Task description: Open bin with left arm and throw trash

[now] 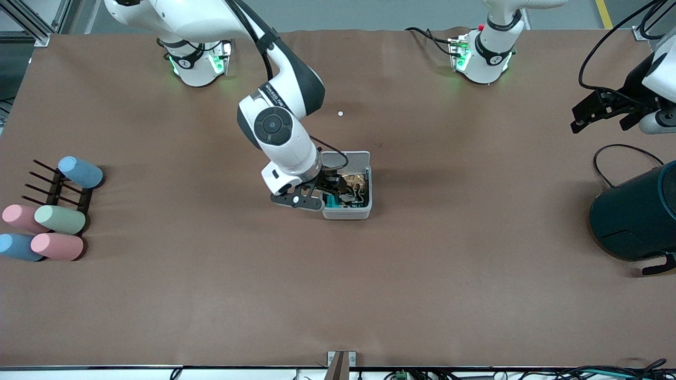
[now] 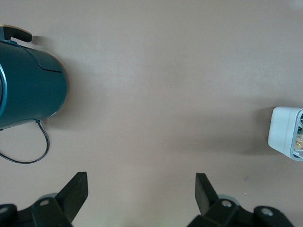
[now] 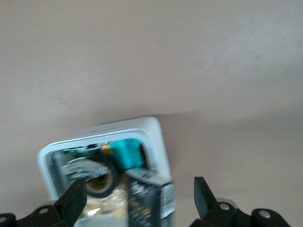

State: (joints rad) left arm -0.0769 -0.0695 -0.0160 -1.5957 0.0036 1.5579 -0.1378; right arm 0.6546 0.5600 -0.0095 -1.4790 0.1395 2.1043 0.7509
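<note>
Nothing between right gripper (image 3: 137,196) fingers, over bin (image 1: 347,184)

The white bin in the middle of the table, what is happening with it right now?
The bin stands open, with trash inside: a black packet and a dark ring among the scraps. The right gripper, open, is over the bin's opening. The left gripper, also open, waits in the air at the left arm's end of the table, above the dark teal cylinder.
</note>
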